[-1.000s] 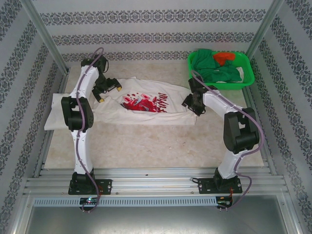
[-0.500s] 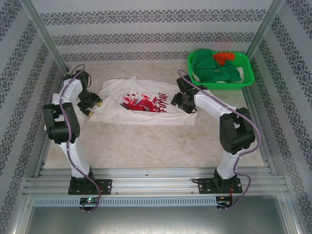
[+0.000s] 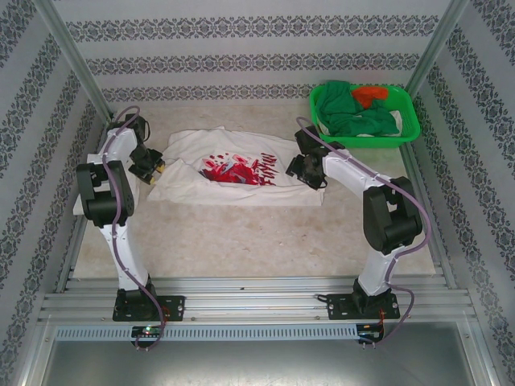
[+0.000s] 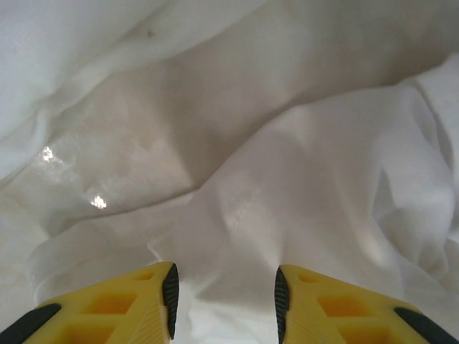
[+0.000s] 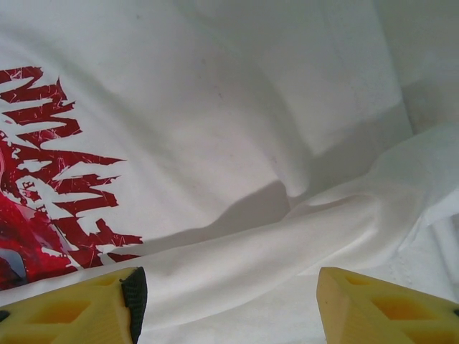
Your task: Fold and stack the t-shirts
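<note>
A white t-shirt [image 3: 233,185] with a red splash graphic lies spread and partly folded across the middle of the table. My left gripper [image 3: 151,167] hovers at its left edge, partly open, its yellow fingers [image 4: 122,308] over rumpled white cloth [image 4: 287,179]. My right gripper [image 3: 302,170] sits at the shirt's right edge, open, straddling a raised fold of white fabric [image 5: 287,251] beside the red lettering [image 5: 50,172]. Another white cloth [image 3: 80,201] pokes out behind the left arm at the table's left side.
A green plastic basket [image 3: 407,104] stands at the back right, holding green and orange garments. Patterned walls and metal frame posts close in the table on three sides. Bare tabletop [image 3: 241,241] stretches between the shirt and the arm bases.
The left arm swung from above the shirt's collar out to its left edge and lowered. The right gripper shifted left onto the shirt's right edge. The shirt's left side lies about as before.
</note>
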`<state>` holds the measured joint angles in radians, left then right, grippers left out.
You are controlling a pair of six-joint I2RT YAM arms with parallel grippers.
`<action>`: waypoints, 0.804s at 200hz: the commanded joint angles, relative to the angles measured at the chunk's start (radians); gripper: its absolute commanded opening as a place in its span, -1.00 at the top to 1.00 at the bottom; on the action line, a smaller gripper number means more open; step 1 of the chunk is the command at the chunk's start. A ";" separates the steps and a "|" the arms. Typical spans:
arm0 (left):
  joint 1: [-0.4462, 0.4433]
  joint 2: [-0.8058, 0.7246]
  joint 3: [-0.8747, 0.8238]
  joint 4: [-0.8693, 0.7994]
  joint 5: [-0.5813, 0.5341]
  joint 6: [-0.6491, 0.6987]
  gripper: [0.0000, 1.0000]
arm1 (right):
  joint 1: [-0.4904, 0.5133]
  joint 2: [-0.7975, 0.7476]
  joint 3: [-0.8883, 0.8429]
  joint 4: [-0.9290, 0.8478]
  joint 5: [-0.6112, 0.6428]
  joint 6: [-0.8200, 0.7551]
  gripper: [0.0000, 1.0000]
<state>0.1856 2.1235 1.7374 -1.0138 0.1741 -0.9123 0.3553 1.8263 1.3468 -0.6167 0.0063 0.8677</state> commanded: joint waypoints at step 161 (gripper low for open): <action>-0.017 -0.075 0.007 -0.060 -0.076 -0.032 1.00 | -0.013 -0.033 -0.023 0.010 0.022 0.024 -0.29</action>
<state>0.1890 2.1208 1.7153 -1.0126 0.1444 -0.9691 0.3550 1.8225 1.3300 -0.6083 0.0109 0.8783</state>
